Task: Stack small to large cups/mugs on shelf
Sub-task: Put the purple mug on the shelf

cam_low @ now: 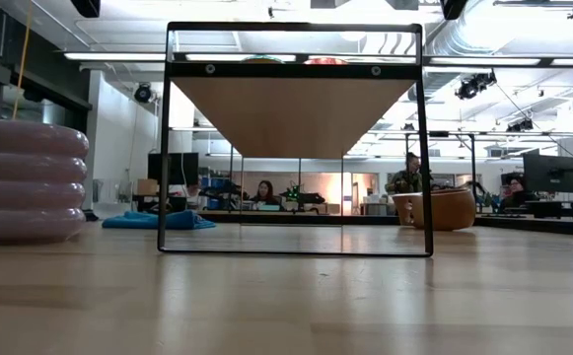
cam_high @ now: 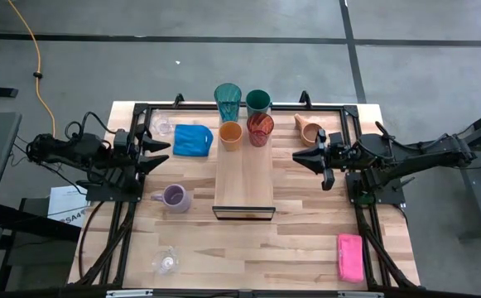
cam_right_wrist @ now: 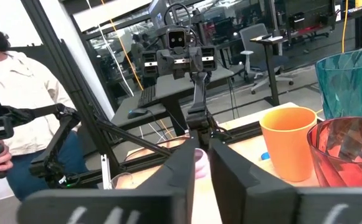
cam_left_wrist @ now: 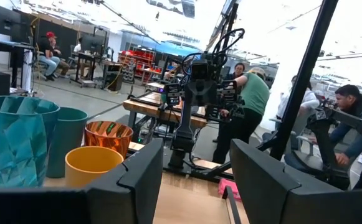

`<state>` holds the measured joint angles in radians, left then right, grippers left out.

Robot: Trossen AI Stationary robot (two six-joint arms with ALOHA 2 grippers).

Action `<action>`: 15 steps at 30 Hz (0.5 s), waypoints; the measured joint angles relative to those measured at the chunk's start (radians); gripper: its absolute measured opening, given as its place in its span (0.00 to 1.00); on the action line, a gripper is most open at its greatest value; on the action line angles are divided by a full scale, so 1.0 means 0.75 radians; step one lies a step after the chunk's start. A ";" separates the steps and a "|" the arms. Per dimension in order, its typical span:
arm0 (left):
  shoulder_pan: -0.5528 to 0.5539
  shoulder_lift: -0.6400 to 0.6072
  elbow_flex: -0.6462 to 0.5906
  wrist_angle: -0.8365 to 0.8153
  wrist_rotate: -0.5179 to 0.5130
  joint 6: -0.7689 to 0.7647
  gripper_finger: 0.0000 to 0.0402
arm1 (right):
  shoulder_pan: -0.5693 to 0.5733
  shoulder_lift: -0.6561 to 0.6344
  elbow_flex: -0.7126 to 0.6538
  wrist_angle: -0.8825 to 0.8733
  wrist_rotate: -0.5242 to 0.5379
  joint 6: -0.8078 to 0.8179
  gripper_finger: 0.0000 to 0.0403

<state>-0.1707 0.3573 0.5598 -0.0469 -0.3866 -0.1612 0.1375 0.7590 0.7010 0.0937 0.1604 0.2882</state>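
Slatted wooden desk (cam_high: 306, 240) on a grey floor, open workshop beyond with people at benches. At the middle, the shelf (cam_high: 244, 186), long axis running away from the near edge. At its far end, four cups clustered: teal tumbler (cam_high: 228, 101) and green cup (cam_high: 258, 101) farthest back, orange cup (cam_high: 230, 134) and red cup (cam_high: 260, 129) just in front; hard to tell whether the back pair stands on the board or just past it. Off the shelf: lavender mug (cam_high: 174, 197) on the desk to its left, tan mug (cam_high: 309, 128) upright to the right, one clear glass (cam_high: 164, 126) near the far left corner, another glass (cam_high: 165, 261) near the front edge. Blue cloth (cam_high: 192, 139) beside the orange cup, pink sponge (cam_high: 349, 257) at the front right. Left tool (cam_high: 156, 153) beside the shelf's left edge, jaws part open, holding nothing. Right tool (cam_high: 308, 157) beside the right edge, near the tan mug, jaws only a narrow slit apart, nothing between them. Probably mid-task, between picks, with four vessels left to place. Next move likely the tan mug: wider jaws needed, a grip on rim or handle, then setting down. Legible writing: only "SA4" on a white sheet (cam_high: 62, 211) on the floor at left; none readable on the cups.
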 joint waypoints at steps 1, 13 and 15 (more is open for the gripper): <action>0.000 0.000 0.000 0.000 0.000 -0.001 0.43 | 0.000 0.000 0.000 0.000 0.000 0.000 0.13; 0.000 0.000 0.001 0.000 0.001 -0.001 0.43 | 0.000 0.000 0.000 0.000 0.001 -0.012 0.28; 0.000 0.000 0.001 0.000 0.001 -0.001 0.43 | 0.000 0.000 0.000 0.000 0.001 -0.017 0.28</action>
<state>-0.1707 0.3573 0.5602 -0.0467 -0.3862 -0.1616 0.1375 0.7593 0.7010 0.0937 0.1608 0.2756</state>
